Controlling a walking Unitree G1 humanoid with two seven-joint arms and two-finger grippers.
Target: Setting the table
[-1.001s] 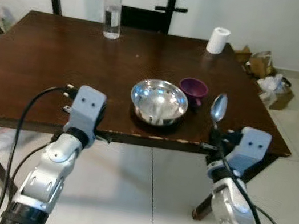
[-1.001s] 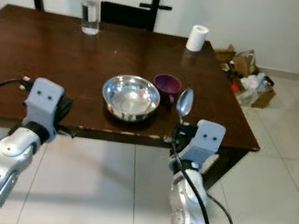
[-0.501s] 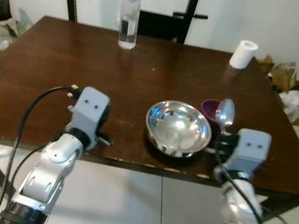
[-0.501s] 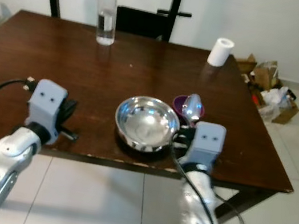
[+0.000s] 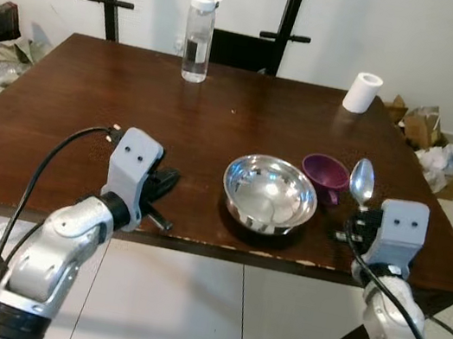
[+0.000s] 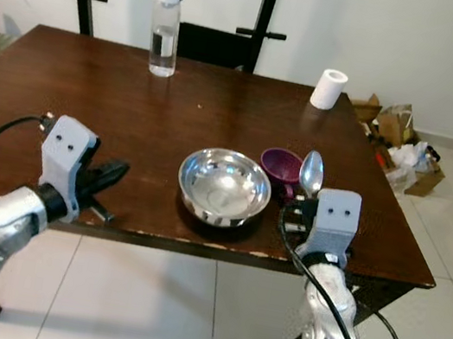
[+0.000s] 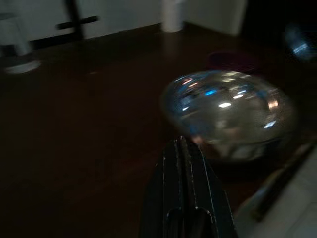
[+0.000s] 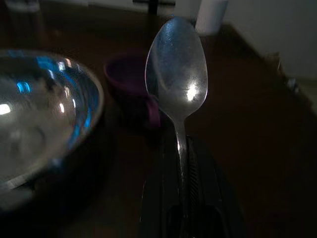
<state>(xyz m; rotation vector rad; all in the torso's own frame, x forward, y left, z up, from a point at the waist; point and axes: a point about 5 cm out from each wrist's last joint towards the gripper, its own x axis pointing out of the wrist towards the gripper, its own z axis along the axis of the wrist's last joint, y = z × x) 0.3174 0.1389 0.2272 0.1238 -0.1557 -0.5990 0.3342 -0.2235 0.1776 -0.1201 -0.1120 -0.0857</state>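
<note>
White-walled room with a pale tiled floor (image 5: 184, 311); a dark wooden counter (image 5: 89, 101) carries, left to right, a clear water bottle (image 5: 199, 35) at the far edge, a steel bowl (image 5: 268, 194) near the front edge, a purple cup (image 5: 325, 173) just beside it, and a paper roll (image 5: 362, 92) at the far right corner. Left gripper (image 5: 163, 183) rests over the counter's front edge, left of the bowl, forearm rising from below, its black fingers (image 7: 184, 188) pressed together and empty, aimed toward the bowl. Right gripper (image 5: 355, 229), right of the bowl and near the cup, clamps the handle of a spoon (image 5: 362, 182) between closed fingers (image 8: 198, 188); the spoon's long axis stands nearly upright, bowl end uppermost, tilted slightly away from the robot. Compared with half a second ago, the whole scene sits differently in view, so the camera has moved; the spoon now stands right of the cup rather than in front of it.
</note>
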